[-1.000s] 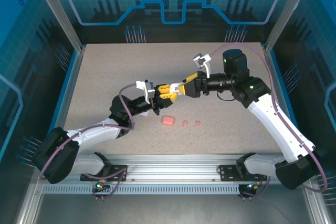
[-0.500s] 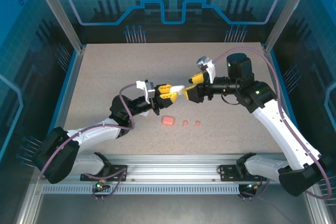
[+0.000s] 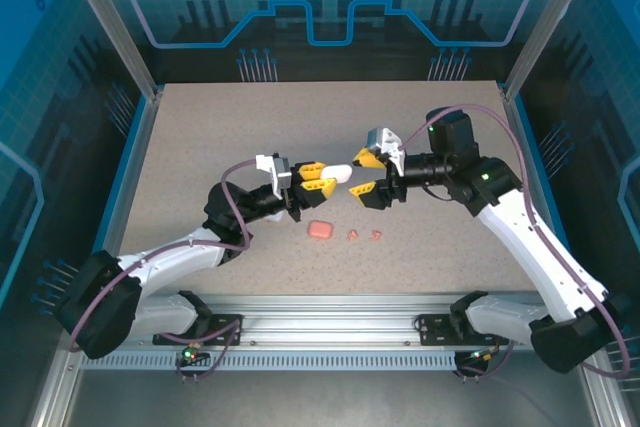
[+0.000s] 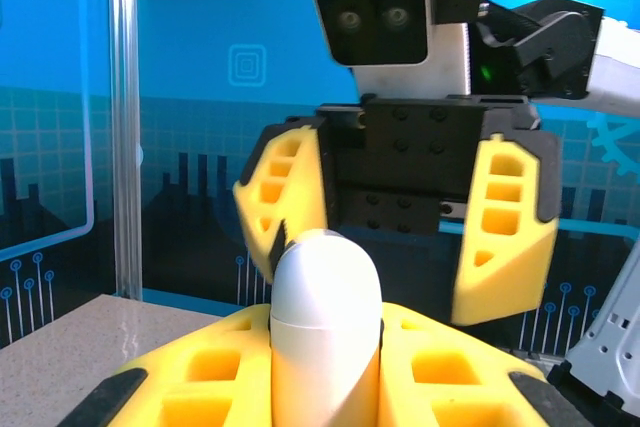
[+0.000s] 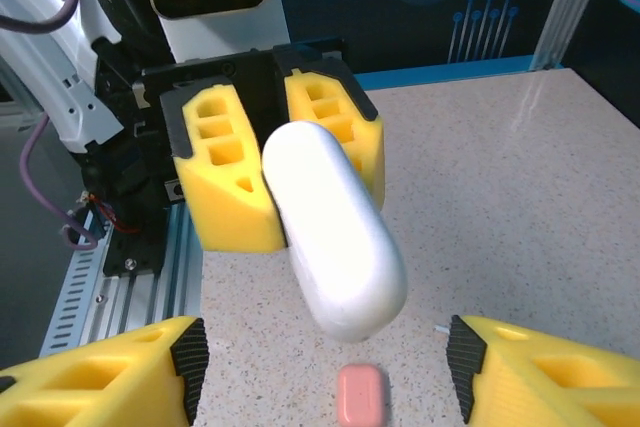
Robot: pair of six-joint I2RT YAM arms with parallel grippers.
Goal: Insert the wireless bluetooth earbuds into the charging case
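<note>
"Fingers first: what are the left ones doing?"

"Both yellow foam fingers (image 3: 318, 185) of the left gripper (image 3: 330, 175) are clenched on a white, pebble-shaped plastic charging case (image 3: 341, 173). It is gripped by one end. The other end, rounded, sticks out sideways towards the other arm, and its lid seam is closed."

"And the right gripper (image 3: 361, 175)?"

"Open: its yellow pads (image 5: 551, 371) stand wide apart and nothing is between them. It faces the left one head-on. In the right wrist view the case's free end hangs over the gap, apart from both pads."

"Is the case on the worktop?"

"No, it is held clear of the speckled beige worktop (image 3: 200, 137), over the middle and somewhat nearer the front edge than the back."

"Where are the buds?"

"Two tiny salmon-pink earbuds (image 3: 351, 235) lie loose on the worktop — side by side but apart. They are nearer the front edge than the grippers, roughly midway between the left and right edges. Neither gripper touches them."

"Anything beside them?"

"A small salmon-pink rounded case (image 3: 320, 230) lies just to their left, flat on the worktop, almost under the white case. Whether its lid is open I cannot tell."
</note>
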